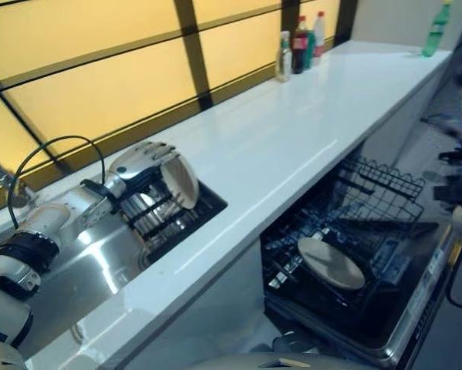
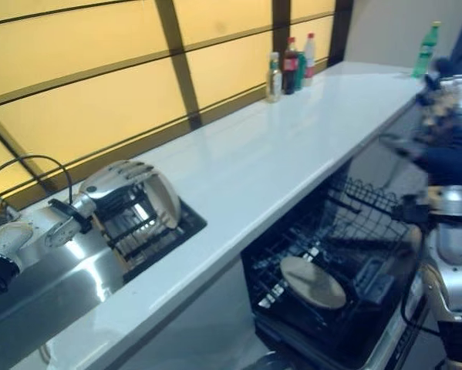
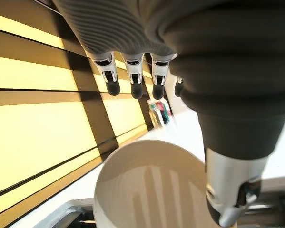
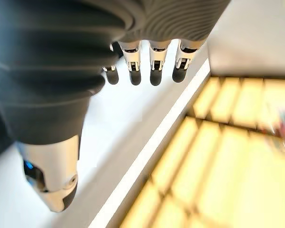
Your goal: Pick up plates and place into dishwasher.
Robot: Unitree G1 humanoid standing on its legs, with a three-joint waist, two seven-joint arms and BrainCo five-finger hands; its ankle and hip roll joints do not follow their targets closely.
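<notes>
Beside the sink (image 1: 76,270), at the black dish rack (image 1: 165,216) sunk into its far end: one plate (image 1: 186,179), pale, round, standing on edge in the rack's wires. Left hand (image 1: 142,163) lies over the plate's upper rim, fingers (image 3: 132,78) extended across the top; from the wrist view they look straight, thumb (image 3: 228,190) down the near face, so I judge it an open hand rather than a grip. Second plate (image 1: 332,262), same make, lies tilted in the lower basket of the dishwasher (image 1: 354,254), which stands with its door down under the white counter (image 1: 292,131), well along from the sink. Right hand (image 4: 152,61), fingers straight and relaxed, holding nothing. Five bottles (image 1: 296,46) stand at the counter's far end, away from the sink. Handling note: the plate looks stiff, glazed and slippery, likely breakable if knocked on the rack wires or the counter edge; best taken at the rim, fingers behind and thumb in front, and lifted straight up clear of the wires.
</notes>
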